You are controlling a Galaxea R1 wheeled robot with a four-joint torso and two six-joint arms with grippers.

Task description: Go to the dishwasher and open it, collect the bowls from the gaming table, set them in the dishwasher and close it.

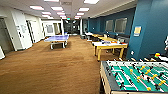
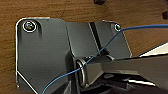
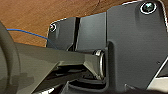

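The gaming table [image 1: 111, 46], with yellow sides and legs and a white top, stands ahead on the right against the blue wall, several metres off. A few small things [image 1: 107, 42] lie on its top, too small to tell as bowls. The dishwasher is out of view. Both wrist views look down past the robot's own dark plate onto brown wood floor [image 2: 50, 10].
A table-football table [image 1: 105, 75] with a green field stands close at the lower right. A blue ping-pong table [image 1: 57, 38] is further back in the middle. Desks line the blue wall [image 1: 147, 30]. Open brown wood floor [image 1: 50, 67] stretches ahead and left.
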